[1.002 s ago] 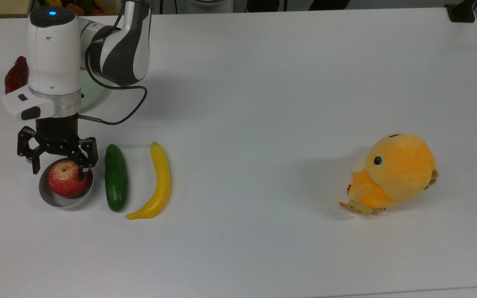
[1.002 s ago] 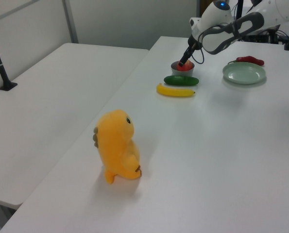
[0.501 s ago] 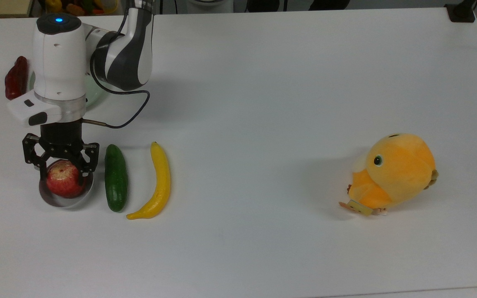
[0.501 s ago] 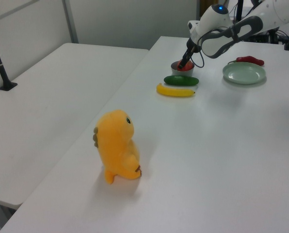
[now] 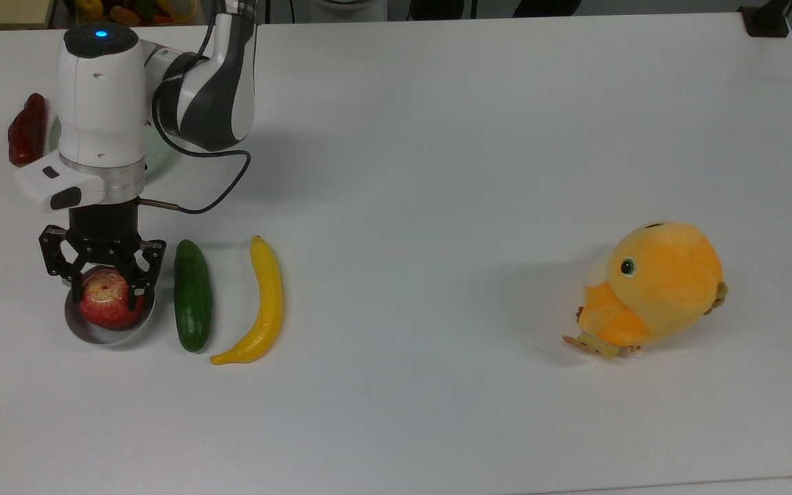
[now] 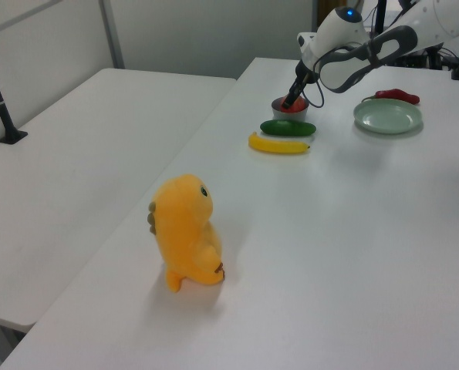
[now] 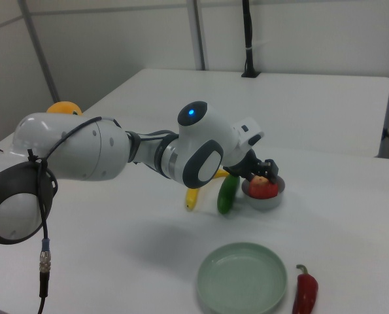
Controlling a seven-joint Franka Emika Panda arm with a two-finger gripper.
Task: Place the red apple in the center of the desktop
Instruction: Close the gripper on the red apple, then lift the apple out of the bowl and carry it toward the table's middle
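- The round red apple (image 5: 106, 300) with its yellowish speckled top sits in a small shallow grey metal bowl (image 5: 93, 332) near the top view's left edge of the large plain white desktop (image 5: 437, 172), well apart from the bare middle of that surface.
- The black two-finger gripper (image 5: 102, 273) is lowered over the apple with its jaws spread about as wide as the fruit, one finger on each flank; the pads already press on the skin, and the apple rests in the bowl.
- Judging by its look, the apple is firm, smooth and rounded, so it could slip or roll; a hold across its widest part, fingers on opposite sides, seems safest, and it should be set down gently so it does not roll off the centre.
- The bowl is light-looking and may shift or lift with the apple if a finger catches its rim.
- A pale green round plate (image 7: 243, 279) near the same edge holds nothing; a long dark red chili pepper (image 7: 304, 293) lies just beside it.
- A dark green cucumber (image 5: 192, 295) lies just beside the bowl, then a yellow banana (image 5: 263, 302); an orange plush toy (image 5: 652, 289) stands towards the top view's right edge.
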